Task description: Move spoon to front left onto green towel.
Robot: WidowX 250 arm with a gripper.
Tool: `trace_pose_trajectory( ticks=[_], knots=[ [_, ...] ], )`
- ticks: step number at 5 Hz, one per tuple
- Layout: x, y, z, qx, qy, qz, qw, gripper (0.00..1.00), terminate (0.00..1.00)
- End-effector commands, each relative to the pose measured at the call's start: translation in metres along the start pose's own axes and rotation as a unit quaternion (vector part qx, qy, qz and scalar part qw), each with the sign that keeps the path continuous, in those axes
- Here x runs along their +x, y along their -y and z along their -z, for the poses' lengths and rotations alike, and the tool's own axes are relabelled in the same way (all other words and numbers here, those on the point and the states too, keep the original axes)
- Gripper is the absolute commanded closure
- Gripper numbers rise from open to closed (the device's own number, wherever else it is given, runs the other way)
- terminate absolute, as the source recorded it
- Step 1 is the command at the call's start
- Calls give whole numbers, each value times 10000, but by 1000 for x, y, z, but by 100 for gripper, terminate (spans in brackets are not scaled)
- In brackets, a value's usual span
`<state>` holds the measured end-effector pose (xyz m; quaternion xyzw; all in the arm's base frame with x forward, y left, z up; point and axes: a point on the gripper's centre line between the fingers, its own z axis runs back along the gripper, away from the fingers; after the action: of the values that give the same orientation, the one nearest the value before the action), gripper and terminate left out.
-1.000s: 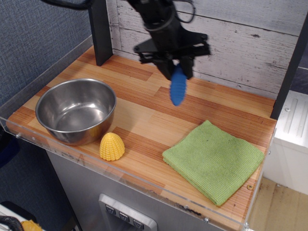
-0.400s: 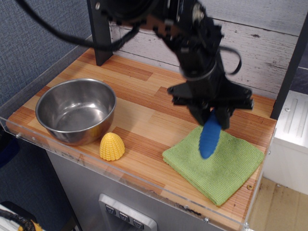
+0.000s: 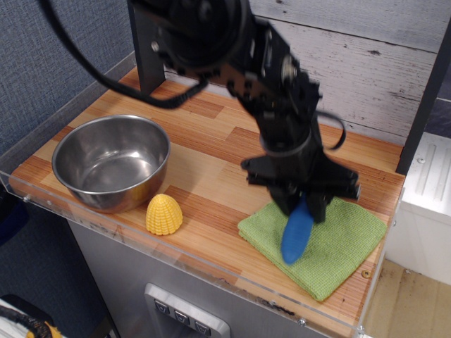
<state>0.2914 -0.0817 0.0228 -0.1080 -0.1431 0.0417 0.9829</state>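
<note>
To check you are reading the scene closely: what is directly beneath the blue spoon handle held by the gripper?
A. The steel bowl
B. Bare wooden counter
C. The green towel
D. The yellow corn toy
C: the gripper holds the spoon with its blue handle hanging over the green towel, well away from the bowl and corn toy.

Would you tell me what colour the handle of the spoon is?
Bright blue, with ribs; the spoon hangs from the end effector over the green towel, seen in the single camera view.

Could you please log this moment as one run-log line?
gripper: shut on spoon | spoon: handle-down over green towel | release: not yet
</note>
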Motion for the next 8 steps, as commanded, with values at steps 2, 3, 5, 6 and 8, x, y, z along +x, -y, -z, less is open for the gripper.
trace_pose_trajectory(
  ticks=[2,3,5,6,8],
  knots=[
    [-3,-4,3,48,112,-439,9990,0,0],
    [-1,-4,2,51,-3,-350,9994,0,0],
    [15,3,-19,-62,142,-334,9993,0,0],
    [31,6,-46,-93,357,-405,9985,0,0],
    [45,13,-111,-155,806,-737,9939,0,0]
  ],
)
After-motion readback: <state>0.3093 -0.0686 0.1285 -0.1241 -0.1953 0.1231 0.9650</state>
